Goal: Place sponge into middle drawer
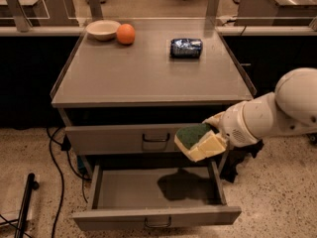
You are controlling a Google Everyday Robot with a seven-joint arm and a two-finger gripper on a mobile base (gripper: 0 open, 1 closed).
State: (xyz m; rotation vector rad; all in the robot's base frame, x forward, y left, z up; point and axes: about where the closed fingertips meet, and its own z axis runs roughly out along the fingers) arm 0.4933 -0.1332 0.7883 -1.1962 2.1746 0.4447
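Reaching in from the right edge, where it is cut off, the white arm (270,114) holds the gripper (204,144) above the right part of the pulled-out middle drawer (157,217). The gripper is clenched on the sponge (191,135), whose green face tilts upward. A dark shadow falls on the drawer's floor. The upper drawer front (111,139) is shut. A bowl (103,29), an orange (126,33) and a blue can (186,48) sit on the cabinet top (143,78).
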